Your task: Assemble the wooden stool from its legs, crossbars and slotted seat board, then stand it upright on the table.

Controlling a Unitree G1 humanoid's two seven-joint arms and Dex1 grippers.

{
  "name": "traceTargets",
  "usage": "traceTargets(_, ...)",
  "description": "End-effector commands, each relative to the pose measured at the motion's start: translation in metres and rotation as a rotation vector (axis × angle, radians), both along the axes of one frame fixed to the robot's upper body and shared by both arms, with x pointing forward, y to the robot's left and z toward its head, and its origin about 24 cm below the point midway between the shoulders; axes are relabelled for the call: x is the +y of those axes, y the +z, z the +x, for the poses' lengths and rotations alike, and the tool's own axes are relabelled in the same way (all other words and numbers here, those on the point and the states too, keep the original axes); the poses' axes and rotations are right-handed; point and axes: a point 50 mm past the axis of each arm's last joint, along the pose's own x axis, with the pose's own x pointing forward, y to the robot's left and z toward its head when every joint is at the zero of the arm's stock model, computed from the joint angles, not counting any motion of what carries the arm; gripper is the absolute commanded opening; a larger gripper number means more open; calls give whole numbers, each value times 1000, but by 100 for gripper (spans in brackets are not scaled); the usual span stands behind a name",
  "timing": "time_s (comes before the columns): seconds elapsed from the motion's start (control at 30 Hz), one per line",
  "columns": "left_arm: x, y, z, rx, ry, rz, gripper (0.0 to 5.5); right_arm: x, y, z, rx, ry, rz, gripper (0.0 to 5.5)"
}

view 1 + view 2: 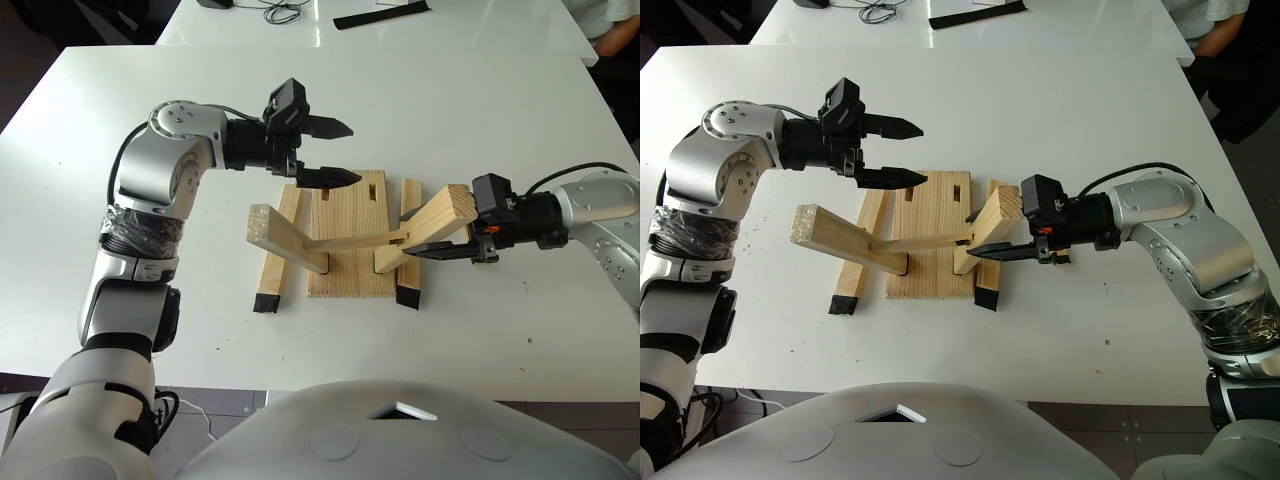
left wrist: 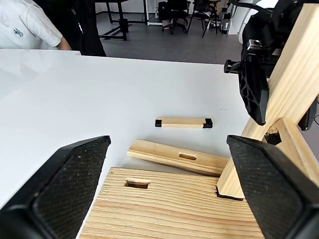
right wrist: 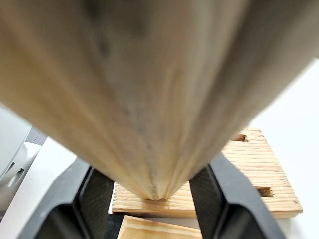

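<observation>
Two pale wooden legs point(image 1: 285, 238) lean apart on the flat slotted pine seat board point(image 1: 345, 205) in the head views, joined low down by a thin wooden crossbar point(image 1: 355, 240). Black-tipped lengths point(image 1: 272, 275) lie on the white table point(image 1: 480, 120) along both of the board's sides. Our right gripper point(image 1: 420, 240) pinches the right leg point(image 1: 440, 215); our left gripper point(image 1: 353, 152) hovers spread wide above the board's far edge.

From the left wrist we see a short black-capped bar point(image 2: 183, 122) lying beyond a slotted length point(image 2: 179, 157).

From the right wrist, black fingers point(image 3: 82, 199) flank the clamped leg.
</observation>
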Motion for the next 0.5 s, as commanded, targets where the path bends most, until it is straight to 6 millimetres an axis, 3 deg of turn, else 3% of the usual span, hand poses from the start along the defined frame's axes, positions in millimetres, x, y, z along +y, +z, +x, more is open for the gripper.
traceTargets(0.03, -1, -1, -4, 4, -3, 10, 434, -6, -26, -7, 138, -26, -132, 203)
traceTargets(0.13, -3, 6, -4, 2, 1, -21, 434, -5, -26, -6, 133, -19, -135, 203)
traceTargets(0.33, -8, 37, -10, 119, -88, -196, 434, -5, -26, -6, 136, -15, -145, 203)
traceTargets(0.5, -11, 26, -24, 148, -207, -98, 434, -6, -29, -6, 140, -16, -151, 203)
